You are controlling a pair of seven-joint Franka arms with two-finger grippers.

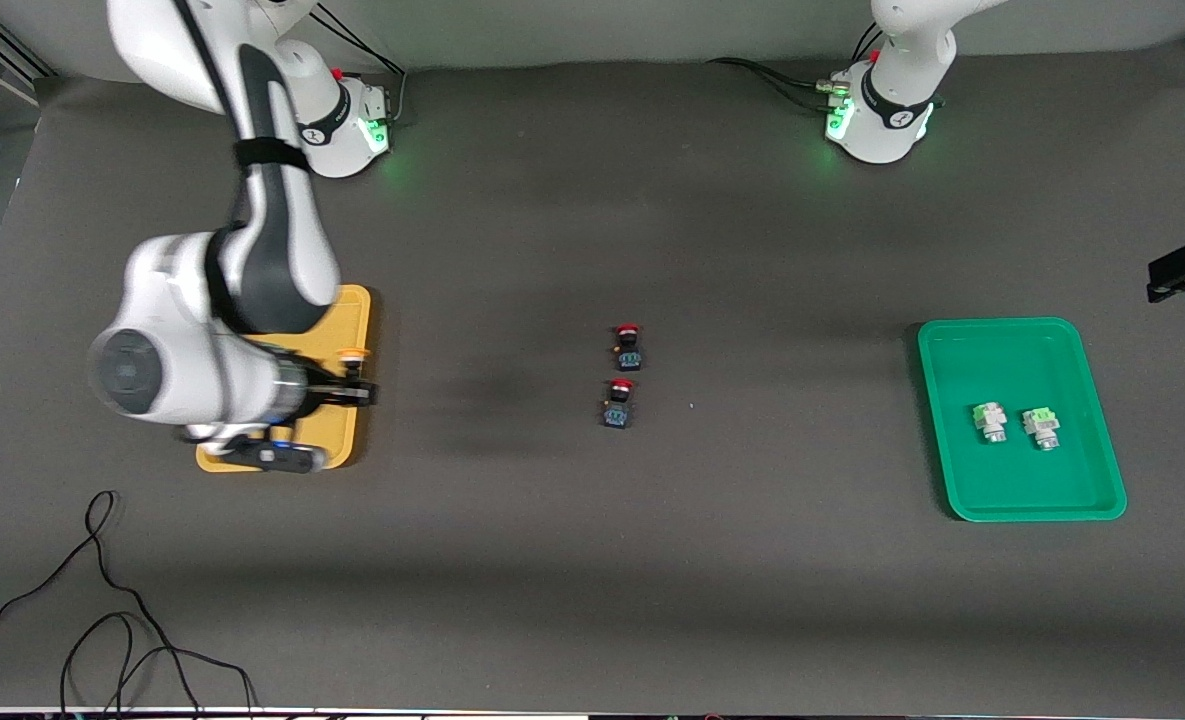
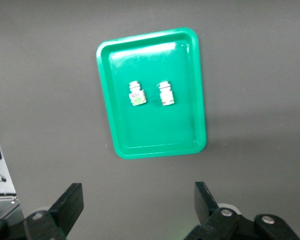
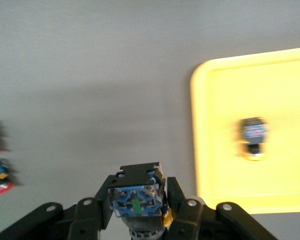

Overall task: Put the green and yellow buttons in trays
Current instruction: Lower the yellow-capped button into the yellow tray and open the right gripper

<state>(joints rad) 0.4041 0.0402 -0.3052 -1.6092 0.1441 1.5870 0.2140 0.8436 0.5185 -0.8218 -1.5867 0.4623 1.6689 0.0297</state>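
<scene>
At the right arm's end of the table, the right gripper [image 1: 352, 388] hangs over the yellow tray [image 1: 357, 310], near the tray edge that faces the middle of the table. Its fingers [image 3: 182, 210] are clamped on a yellow-capped button [image 3: 136, 192]: in the right wrist view the black body with its blue terminal face sits squarely between the two fingers, and a sliver of orange-yellow cap shows just below it. A second yellow-capped button [image 3: 253, 137] lies inside the yellow tray, apart from the gripper; in the front view it is hidden behind the arm. Toward the middle of the table, two red-capped switches [image 1: 628, 346] lie close together, one nearer the front camera than the other, both outside the trays and well apart from either gripper. At the left arm's end of the table lies the green tray [image 1: 962, 345], and two green buttons [image 1: 990, 421] lie side by side inside it, not touching each other. The left gripper [image 2: 139, 210] is raised high over the bare table beside the green tray, its fingers [image 2: 70, 205] spread wide apart with nothing between them; both green buttons lie well clear of them.
</scene>
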